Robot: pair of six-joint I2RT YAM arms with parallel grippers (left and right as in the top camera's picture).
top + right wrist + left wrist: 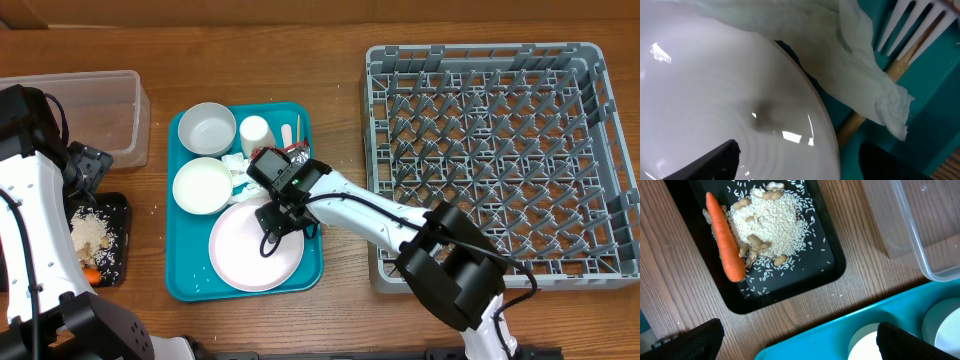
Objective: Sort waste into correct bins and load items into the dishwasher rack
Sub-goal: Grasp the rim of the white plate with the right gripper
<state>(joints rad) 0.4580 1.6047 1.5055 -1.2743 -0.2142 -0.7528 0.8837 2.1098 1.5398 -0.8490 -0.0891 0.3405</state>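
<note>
We see right gripper (283, 222), jaws apart, above the plate's rim by the crumpled napkin (860, 95) in teal tray (190, 278), probably poised to grab waste; left gripper (797, 340) gapes empty beside tray.

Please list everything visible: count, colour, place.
dishwasher rack: one, grey, table's right
teal tray: one, teal, centre
bowls: two, white, teal tray's left side
cup: one, white, beside far bowl
plate: one, pink, teal tray's near side
napkin: at least one, white, beside plate
fork: one, white, teal tray
stick: one, wooden, beside fork
black tray: one, black, table's left
carrot: one, orange, black tray
rice: heap, whitish, black tray
clear tub: one, clear, far left
left gripper: open, by black tray
right gripper: open, over plate's rim
</note>
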